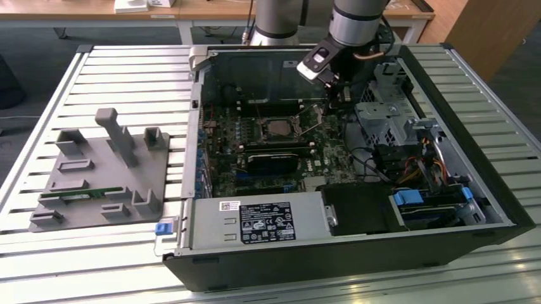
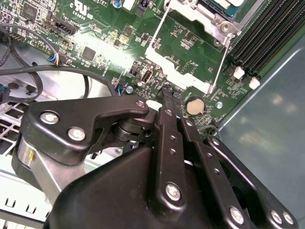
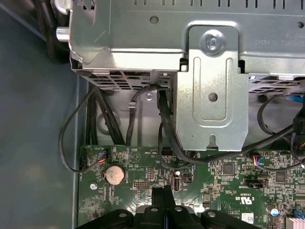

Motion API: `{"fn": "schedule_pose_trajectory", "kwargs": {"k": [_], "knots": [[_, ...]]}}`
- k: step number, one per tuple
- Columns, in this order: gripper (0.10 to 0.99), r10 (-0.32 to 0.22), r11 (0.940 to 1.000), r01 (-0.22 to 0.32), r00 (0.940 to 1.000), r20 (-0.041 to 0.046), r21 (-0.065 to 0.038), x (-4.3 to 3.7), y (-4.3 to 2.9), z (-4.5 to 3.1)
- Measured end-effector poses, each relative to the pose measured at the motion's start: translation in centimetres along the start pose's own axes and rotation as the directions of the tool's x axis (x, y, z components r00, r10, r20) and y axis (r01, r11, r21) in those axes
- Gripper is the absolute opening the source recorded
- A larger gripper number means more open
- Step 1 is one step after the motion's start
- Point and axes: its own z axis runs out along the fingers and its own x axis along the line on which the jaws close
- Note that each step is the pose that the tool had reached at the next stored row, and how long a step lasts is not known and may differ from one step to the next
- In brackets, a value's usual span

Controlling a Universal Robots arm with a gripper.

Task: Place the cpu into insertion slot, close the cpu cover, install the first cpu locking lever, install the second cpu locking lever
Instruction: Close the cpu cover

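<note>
Nearest the lens in the second wrist view is the gripper (image 2: 167,90), black bolted linkage arms converging to a point. The fingers (image 2: 164,114) are pressed together, with nothing seen between them. The tip is low over the green motherboard (image 2: 95,38), just beside a round coin cell (image 2: 193,106). The first wrist view agrees: the fingers meet at a thin seam above the board, with the coin cell near. Black cables (image 3: 167,138) loop out from under a grey metal drive cage (image 3: 209,95).

In the exterior view an open computer case (image 1: 338,263) lies on its side on a slatted metal surface (image 1: 127,69). The arm (image 1: 355,25) reaches down into it. The insertion slot (image 1: 277,128) sits mid-board, toward the exterior view's left of the gripper and apart from it.

In the second wrist view the cpu cover (image 2: 198,14) lies as a silver frame at the socket. Two thin wire levers (image 2: 220,62) run out from the frame across the board. The free end of the nearer one is close to the fingertip, but contact is not clear. I cannot tell whether the cpu is seated, though the socket centre reads as a light greyish metallic square in the exterior view.

A grey moulded fixture (image 1: 101,171) stands on the surface at the exterior view's left of the case, well apart from the arm.
</note>
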Motion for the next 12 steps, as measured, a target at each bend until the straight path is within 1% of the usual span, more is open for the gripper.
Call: {"fn": "schedule_pose_trajectory", "kwargs": {"k": [8, 12], "knots": [[0.106, 0.0, 1.0, 0.0, 1.0, 0.0001, 0.0, -0.01, -0.03, 0.47], [0.106, 0.0, 1.0, 0.0, 1.0, 0.0001, 0.0, -0.02, -0.3, 0.52]]}}
